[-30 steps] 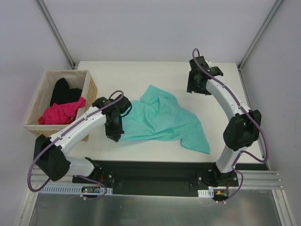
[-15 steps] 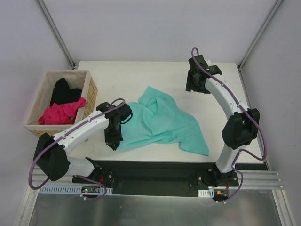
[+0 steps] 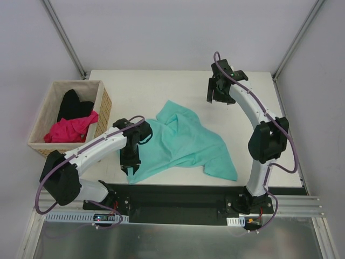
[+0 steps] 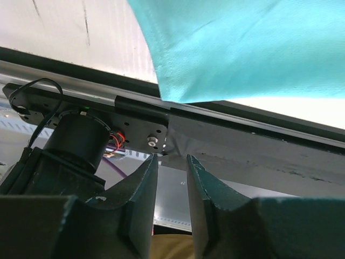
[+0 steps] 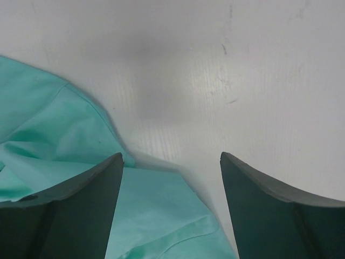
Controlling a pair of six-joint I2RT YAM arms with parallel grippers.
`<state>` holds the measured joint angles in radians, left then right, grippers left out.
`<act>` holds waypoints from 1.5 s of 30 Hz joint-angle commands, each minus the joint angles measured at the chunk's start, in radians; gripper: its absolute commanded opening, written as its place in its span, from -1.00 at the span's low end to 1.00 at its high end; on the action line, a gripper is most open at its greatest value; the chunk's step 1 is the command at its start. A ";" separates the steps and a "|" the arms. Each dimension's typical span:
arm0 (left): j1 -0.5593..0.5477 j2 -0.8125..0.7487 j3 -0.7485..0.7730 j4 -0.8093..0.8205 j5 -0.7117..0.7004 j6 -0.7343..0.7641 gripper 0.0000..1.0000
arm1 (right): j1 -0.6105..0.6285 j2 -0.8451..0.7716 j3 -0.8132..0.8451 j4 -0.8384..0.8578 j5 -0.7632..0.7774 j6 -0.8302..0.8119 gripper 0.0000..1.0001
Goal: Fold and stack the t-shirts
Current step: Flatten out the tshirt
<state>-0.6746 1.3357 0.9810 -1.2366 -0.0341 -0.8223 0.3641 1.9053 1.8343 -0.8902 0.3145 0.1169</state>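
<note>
- Plainly, a teal shirt (image 3: 186, 143) lies rumpled and unfolded on the white table (image 3: 156, 86), just right of the basket (image 3: 38, 116). Its cloth is soft and matte, with a stitched hem showing in the left wrist view.
- A pink shirt (image 3: 70, 129) and a black shirt (image 3: 73, 102) sit bunched inside the basket, pink nearer and black farther.
- The basket is woven wicker, square, with a pale cloth lining.
- The left gripper (image 4: 171, 162) is right of the basket's near corner, at the teal shirt's near-left corner. Its fingers stand a little apart with nothing between them (the corner lies just past the tips).
- The right gripper (image 5: 171, 157) is well right of the basket, over bare table at the teal shirt's far edge, its fingers spread wide and empty.
- A black rail (image 3: 178, 197) runs along the table's near edge.
</note>
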 commanded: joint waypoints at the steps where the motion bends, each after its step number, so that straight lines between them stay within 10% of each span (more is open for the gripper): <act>1: -0.010 0.028 0.068 -0.015 -0.024 0.012 -0.44 | 0.036 0.075 0.095 -0.035 -0.116 -0.085 0.52; 33: 0.004 0.134 0.429 -0.021 -0.150 0.055 -0.43 | 0.012 0.460 0.270 0.188 -0.649 -0.063 0.32; 45: 0.017 0.132 0.420 -0.021 -0.151 0.052 -0.43 | -0.027 0.488 0.240 0.197 -0.704 -0.016 -0.60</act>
<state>-0.6720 1.4731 1.3869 -1.2213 -0.1635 -0.7738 0.3550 2.4004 2.0605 -0.7071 -0.3504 0.0769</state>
